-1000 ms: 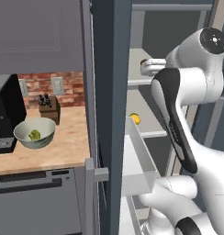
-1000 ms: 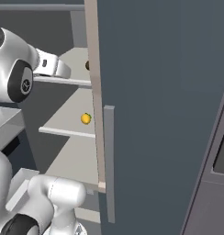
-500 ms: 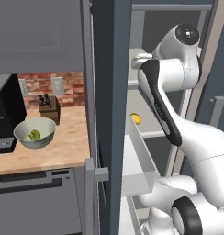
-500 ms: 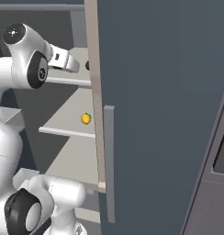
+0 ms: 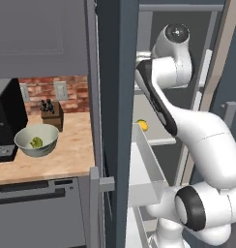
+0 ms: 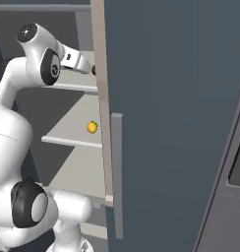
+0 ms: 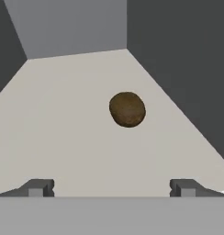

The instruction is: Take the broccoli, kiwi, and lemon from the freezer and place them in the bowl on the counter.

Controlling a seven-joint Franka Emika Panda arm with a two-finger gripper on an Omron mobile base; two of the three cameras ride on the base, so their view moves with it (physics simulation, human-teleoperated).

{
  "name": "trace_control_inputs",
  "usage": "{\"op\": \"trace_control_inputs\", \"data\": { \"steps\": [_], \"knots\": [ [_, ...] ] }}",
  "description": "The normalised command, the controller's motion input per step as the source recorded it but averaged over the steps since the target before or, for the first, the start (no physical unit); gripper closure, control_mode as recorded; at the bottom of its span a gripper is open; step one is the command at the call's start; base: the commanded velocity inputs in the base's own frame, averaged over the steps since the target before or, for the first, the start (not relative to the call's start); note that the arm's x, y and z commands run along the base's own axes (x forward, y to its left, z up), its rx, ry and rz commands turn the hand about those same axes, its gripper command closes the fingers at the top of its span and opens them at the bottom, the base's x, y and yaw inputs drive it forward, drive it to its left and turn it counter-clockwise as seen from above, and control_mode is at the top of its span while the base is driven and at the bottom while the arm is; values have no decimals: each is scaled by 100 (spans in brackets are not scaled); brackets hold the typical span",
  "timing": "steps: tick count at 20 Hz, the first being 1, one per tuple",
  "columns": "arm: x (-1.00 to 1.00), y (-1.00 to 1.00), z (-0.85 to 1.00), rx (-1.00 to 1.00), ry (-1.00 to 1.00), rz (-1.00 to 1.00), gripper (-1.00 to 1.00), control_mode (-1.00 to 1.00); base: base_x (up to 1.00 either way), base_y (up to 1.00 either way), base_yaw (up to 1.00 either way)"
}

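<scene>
In the hand view the kiwi (image 7: 127,109) is lying on a pale freezer shelf (image 7: 77,133), ahead of the gripper (image 7: 112,188) and a little to the right of the line midway between its fingertips, well apart from both. The fingertips (image 7: 38,187) are standing spread wide at the bottom of that view, and nothing is sitting between them; the gripper is holding nothing. The kiwi is looking nearly round from here, so its long axis is hard to tell; it may be running slightly from upper left to lower right. It is resting nearer the dark right wall than the left one. In the right base view the hand is reaching in over an upper shelf of the freezer (image 6: 156,98), while the lemon (image 6: 92,127) is lying on the shelf below. In the left base view the bowl (image 5: 36,140) is standing on the counter (image 5: 66,157) with the yellow-green broccoli (image 5: 36,142) inside it.
</scene>
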Motion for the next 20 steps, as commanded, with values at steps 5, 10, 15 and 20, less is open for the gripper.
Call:
{"op": "trace_control_inputs", "data": {
  "steps": [5,10,15,20],
  "knots": [
    [26,-12,-23,0,0,-8,-100,-100,0,0,0],
    [22,-25,-12,1,3,0,-100,-100,0,0,0],
    [26,-15,-4,1,7,0,-100,-100,0,0,0],
    [24,0,-9,0,4,0,-100,-100,0,0,0]
  ]
}}
